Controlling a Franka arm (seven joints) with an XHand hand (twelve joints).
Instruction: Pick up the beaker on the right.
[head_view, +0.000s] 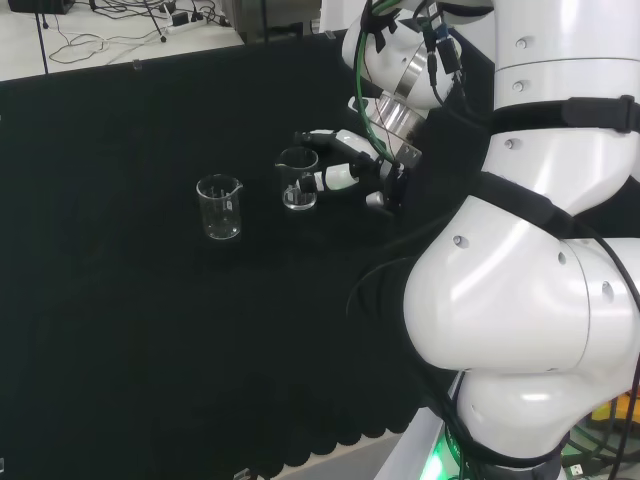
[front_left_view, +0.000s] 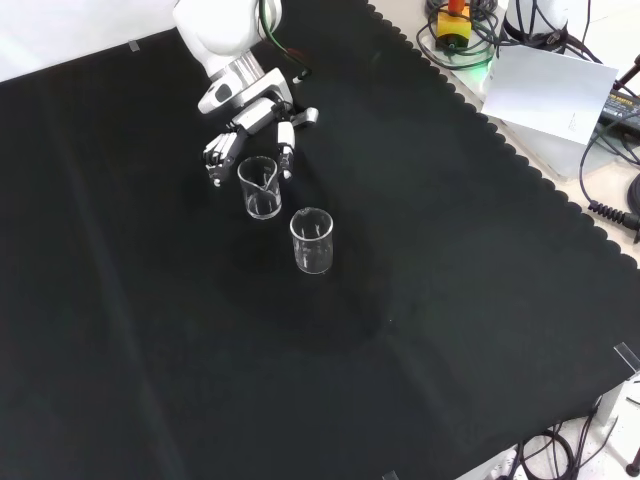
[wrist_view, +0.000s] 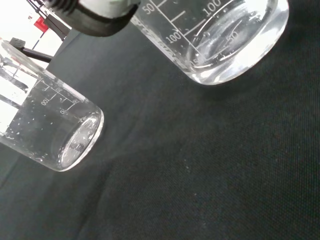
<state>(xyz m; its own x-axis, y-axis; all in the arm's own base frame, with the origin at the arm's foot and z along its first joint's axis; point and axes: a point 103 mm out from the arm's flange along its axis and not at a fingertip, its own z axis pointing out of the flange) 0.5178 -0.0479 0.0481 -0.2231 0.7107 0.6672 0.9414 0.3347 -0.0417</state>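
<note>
Cloth: a black cloth (front_left_view: 420, 300) covers the whole bench, and both glasses stand on it.

Beaker by the hand: a clear glass beaker (head_view: 298, 179) stands upright a little above the middle of the head view, to the right of the other glass. In the front view it (front_left_view: 260, 187) is in the upper left part of the frame, the higher one of the two.

Other beaker: a second clear beaker (head_view: 220, 207) stands upright to the left in the head view, apart from the first. In the front view it (front_left_view: 311, 240) sits lower and a bit to the right, near the first one but not touching it.

Hand: the black and white hand (head_view: 345, 170) reaches in from the right in the head view, right beside the beaker. In the front view the hand (front_left_view: 250, 125) comes down from the top, with fingers (front_left_view: 286, 145) on both sides of the glass rim.

Hand state: the fingers are spread and only a little bent, one on each side of the glass. I cannot tell if they touch it.

Wrist view: both glasses look big and close here, one (wrist_view: 220, 40) at the top and one (wrist_view: 50, 130) at the left edge. A blurry bit of the hand (wrist_view: 95, 17) shows at the top.

Inside the glasses: both look see-through, and I cannot tell if anything is in them.
</note>
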